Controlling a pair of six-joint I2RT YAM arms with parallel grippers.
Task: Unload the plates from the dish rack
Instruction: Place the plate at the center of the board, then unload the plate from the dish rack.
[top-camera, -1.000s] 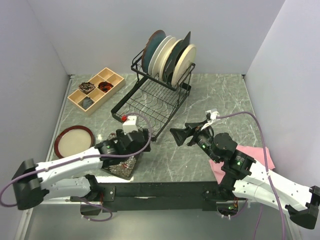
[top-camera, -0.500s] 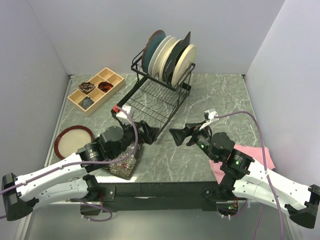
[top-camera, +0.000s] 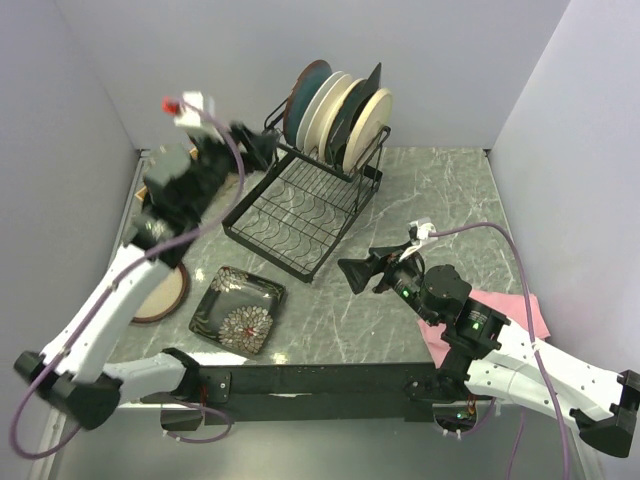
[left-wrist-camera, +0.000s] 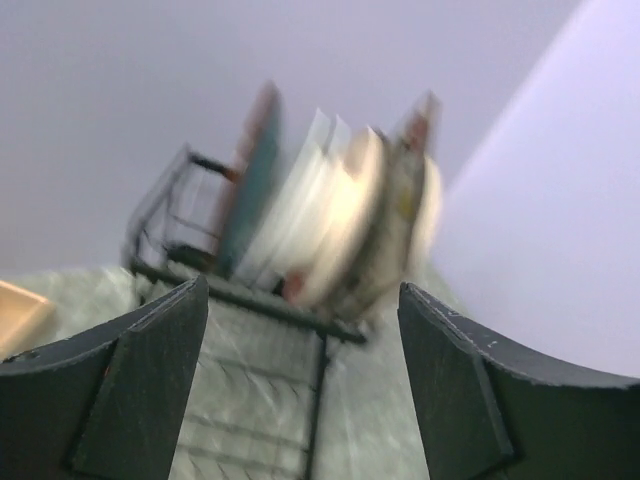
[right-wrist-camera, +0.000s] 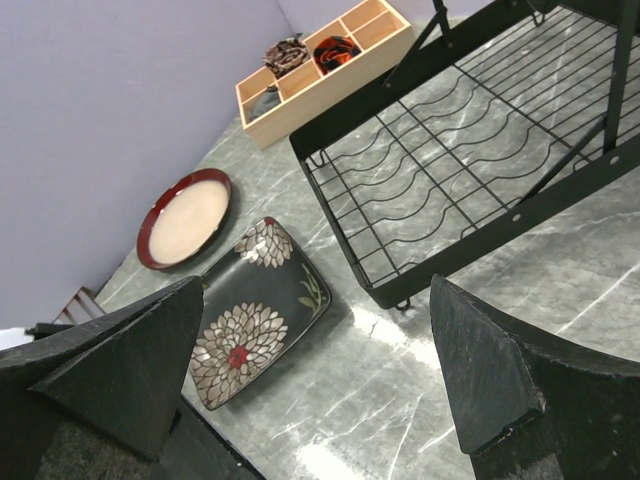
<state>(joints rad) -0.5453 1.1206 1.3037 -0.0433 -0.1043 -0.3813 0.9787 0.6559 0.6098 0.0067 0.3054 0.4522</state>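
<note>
Row of mixed round and square dinner plates (top-camera: 335, 108), on edge in the upper frame of the large black wire dish rack (top-camera: 300, 205), straight ahead of the nearer left gripper (left-wrist-camera: 300, 300), jaws apart, empty; right gripper (top-camera: 352, 272) likewise spread, well apart.

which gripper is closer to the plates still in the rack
Left. The left gripper is raised just left of the racked plates; the right gripper sits by the front corner of the dish rack, farther away.

No text, label, brand or number is legible, neither on the plates (left-wrist-camera: 340, 220) ahead of the left gripper (left-wrist-camera: 300, 300) nor on the dish rack (top-camera: 300, 205).
</note>
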